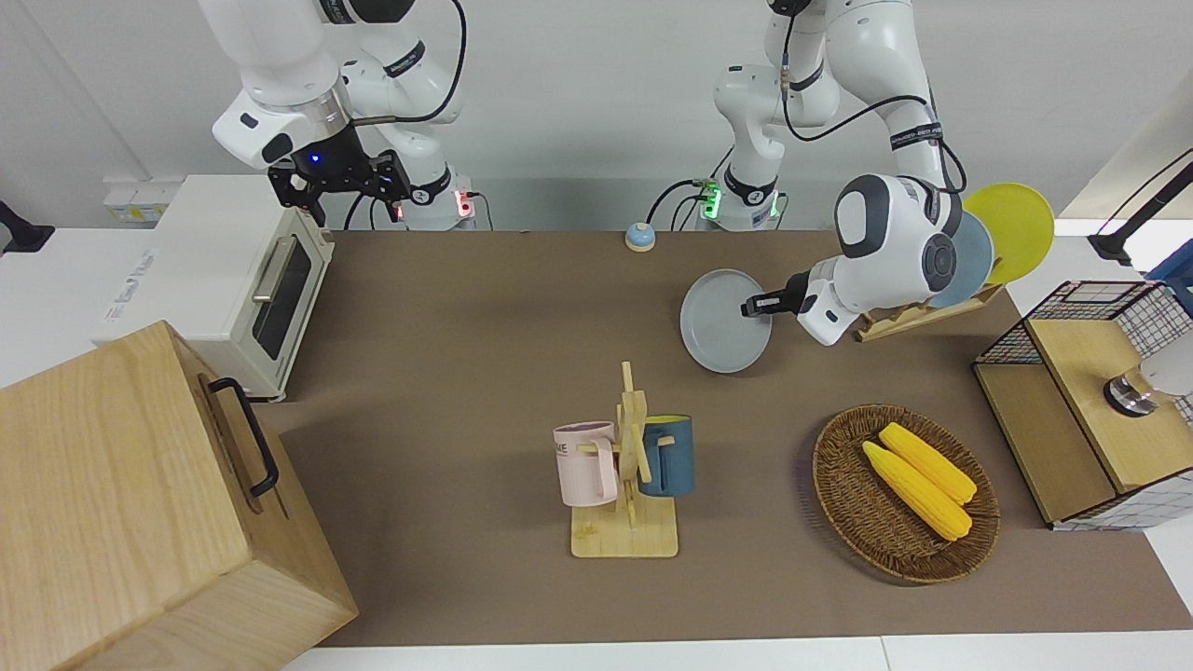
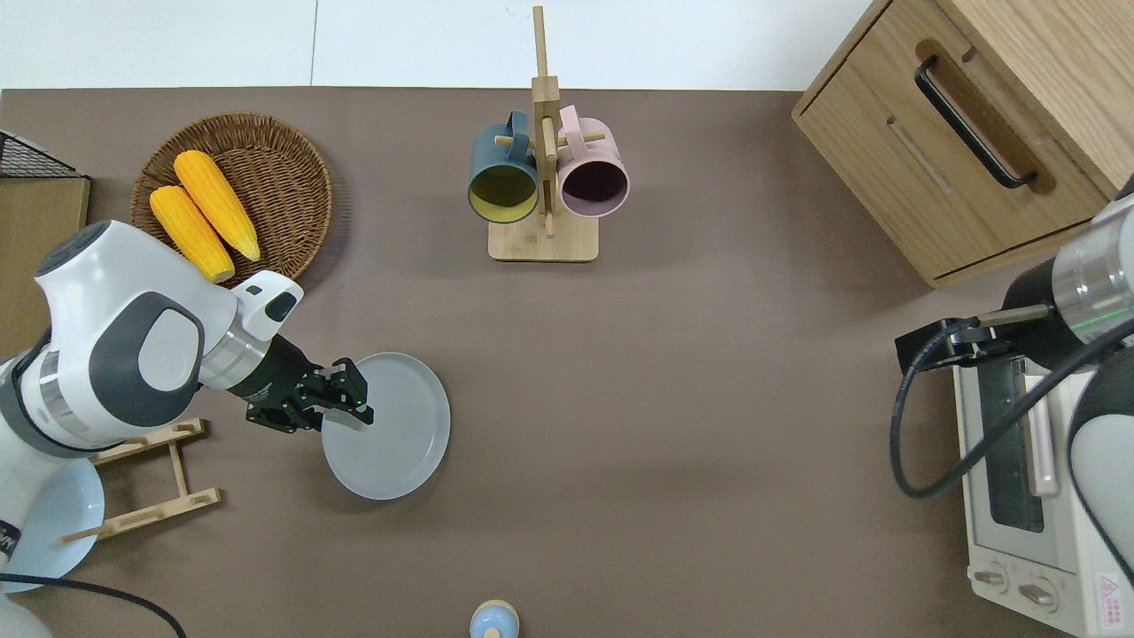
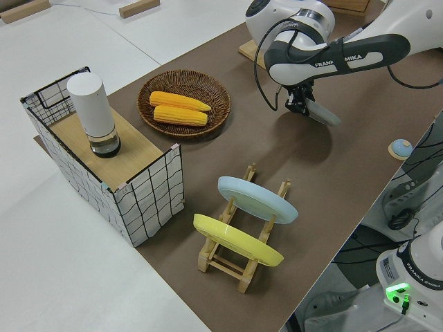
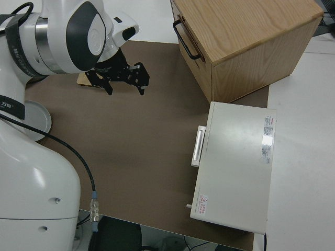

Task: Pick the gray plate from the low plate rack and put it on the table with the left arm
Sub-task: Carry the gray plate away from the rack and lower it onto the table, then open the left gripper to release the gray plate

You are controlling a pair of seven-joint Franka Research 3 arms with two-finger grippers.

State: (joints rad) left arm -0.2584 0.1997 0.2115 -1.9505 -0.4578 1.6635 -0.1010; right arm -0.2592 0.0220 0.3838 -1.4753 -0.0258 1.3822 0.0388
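My left claw [image 2: 353, 409] releases the rim of the round light-gray plate [image 2: 394, 430], tilted over the matte brown table [image 2: 709, 399], away from the low light-wood plate rack [image 2: 155, 483]. My right arm is parked.

Two corn cobs [image 1: 918, 478] in wicker basket [image 1: 843, 499]; mug stand [image 1: 632, 466] with pink and blue mugs.

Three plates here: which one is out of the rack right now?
The gray plate, being released at its rim by the left gripper. The light-blue plate and yellow plate sit in the rack.
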